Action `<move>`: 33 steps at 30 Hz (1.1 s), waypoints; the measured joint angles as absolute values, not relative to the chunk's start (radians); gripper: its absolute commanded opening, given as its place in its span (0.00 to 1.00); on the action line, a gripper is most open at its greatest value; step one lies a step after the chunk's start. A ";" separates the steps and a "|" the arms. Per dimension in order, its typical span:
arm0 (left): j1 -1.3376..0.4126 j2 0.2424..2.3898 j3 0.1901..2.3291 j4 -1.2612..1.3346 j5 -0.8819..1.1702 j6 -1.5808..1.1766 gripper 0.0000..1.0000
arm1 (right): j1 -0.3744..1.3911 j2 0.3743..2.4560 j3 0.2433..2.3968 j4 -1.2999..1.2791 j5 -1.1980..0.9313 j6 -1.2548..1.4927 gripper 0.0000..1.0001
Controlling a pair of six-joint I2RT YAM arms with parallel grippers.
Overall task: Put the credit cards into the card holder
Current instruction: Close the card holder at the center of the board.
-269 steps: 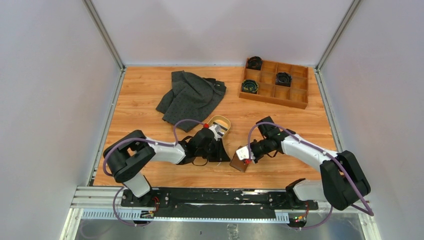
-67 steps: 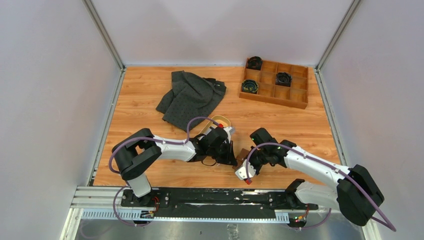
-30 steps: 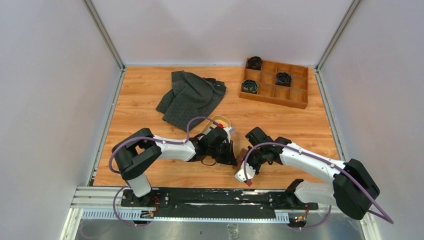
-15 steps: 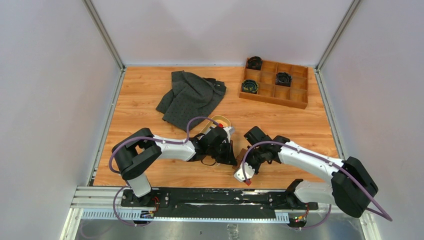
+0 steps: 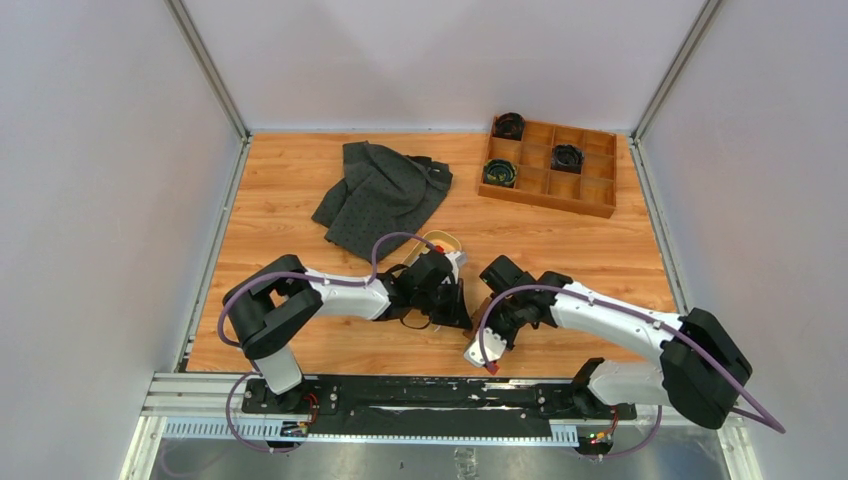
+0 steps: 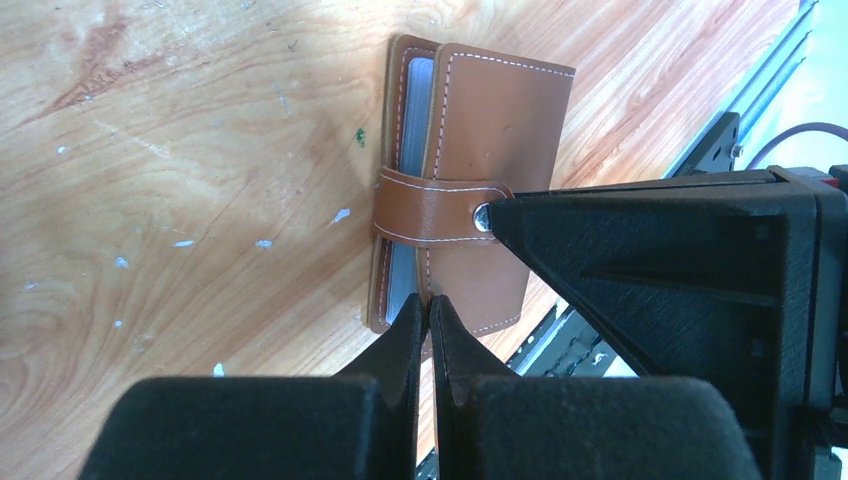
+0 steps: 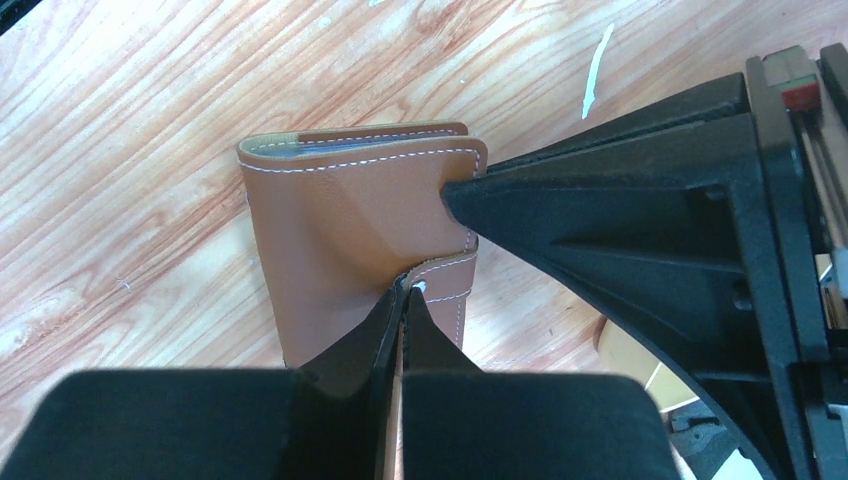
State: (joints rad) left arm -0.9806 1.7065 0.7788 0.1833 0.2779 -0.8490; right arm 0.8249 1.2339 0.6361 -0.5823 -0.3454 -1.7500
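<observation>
The left gripper [image 6: 428,312] has its jaws pressed together, with only a thin dark line between the two black fingers. Their tips touch the near short edge of the small brown leather folding card holder [image 6: 480,130], at the place where its two covers meet. I cannot tell if they pinch any leather there. The right gripper [image 7: 403,290] also has its jaws closed tight. In the left wrist view its pointed end reaches in from the right and meets the metal snap button [image 6: 483,212] on the narrow brown leather strap [image 6: 430,205]. In the right wrist view the tips of these jaws rest on the end of this strap, and the tip of the left gripper presses on the corner of the top cover, where the leather is a little dented. The card holder lies flat and folded on the orange-brown wooden tabletop [image 6: 180,150], between the two grippers, with the strap wrapped around its middle. Thin pale grey-blue edges of the plastic sleeves [image 6: 412,100] show between the covers on the open side. In the top view the two arms meet near the front edge of the tabletop. A tan oval tray [image 5: 447,239] is just behind the left arm's wrist. A dark grey cloth [image 5: 382,195] and a wooden compartment box [image 5: 545,205] lie well apart at the far side.
</observation>
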 measured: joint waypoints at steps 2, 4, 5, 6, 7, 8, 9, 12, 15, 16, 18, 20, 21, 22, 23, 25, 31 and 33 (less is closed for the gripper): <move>-0.975 1.707 0.779 0.181 0.282 -0.849 0.00 | 0.834 1.244 0.645 -0.589 -0.336 -1.750 0.00; -0.970 1.707 0.779 0.179 0.287 -0.849 0.00 | 0.839 1.251 0.651 -0.595 -0.331 -1.749 0.00; -0.967 1.707 0.779 0.179 0.289 -0.849 0.00 | 0.841 1.253 0.653 -0.595 -0.329 -1.748 0.00; -0.965 1.707 0.779 0.178 0.290 -0.849 0.00 | 0.842 1.255 0.654 -0.596 -0.328 -1.748 0.00; -0.963 1.707 0.779 0.178 0.292 -0.849 0.00 | 0.843 1.256 0.656 -0.596 -0.328 -1.747 0.00; -0.962 1.707 0.779 0.178 0.292 -0.849 0.00 | 0.843 1.257 0.656 -0.597 -0.328 -1.746 0.00; -0.960 1.707 0.779 0.178 0.294 -0.848 0.00 | 0.843 1.258 0.657 -0.598 -0.328 -1.745 0.00; -0.953 1.706 0.779 0.177 0.296 -0.846 0.00 | 0.844 1.260 0.659 -0.598 -0.328 -1.741 0.00; -0.946 1.706 0.779 0.177 0.297 -0.845 0.00 | 0.846 1.261 0.660 -0.598 -0.328 -1.737 0.00; -0.944 1.706 0.779 0.177 0.297 -0.845 0.00 | 0.847 1.262 0.660 -0.598 -0.327 -1.735 0.00; -0.940 1.706 0.780 0.177 0.297 -0.843 0.00 | 0.850 1.268 0.665 -0.599 -0.327 -1.728 0.00; -0.935 1.706 0.780 0.176 0.296 -0.841 0.00 | 0.852 1.273 0.670 -0.603 -0.326 -1.724 0.00; -0.933 1.706 0.780 0.176 0.296 -0.840 0.00 | 0.853 1.276 0.673 -0.604 -0.325 -1.722 0.00; -0.930 1.706 0.781 0.176 0.296 -0.838 0.00 | 0.854 1.280 0.676 -0.606 -0.325 -1.721 0.00; -0.926 1.706 0.784 0.173 0.295 -0.835 0.00 | 0.854 1.283 0.679 -0.609 -0.325 -1.720 0.00; -0.919 1.706 0.789 0.169 0.292 -0.829 0.00 | 0.856 1.290 0.685 -0.611 -0.326 -1.719 0.00; -0.896 1.713 0.812 0.159 0.259 -0.809 0.00 | 0.866 1.309 0.700 -0.622 -0.324 -1.713 0.00; -0.884 1.720 0.820 0.160 0.240 -0.801 0.00 | 0.867 1.313 0.704 -0.628 -0.322 -1.711 0.00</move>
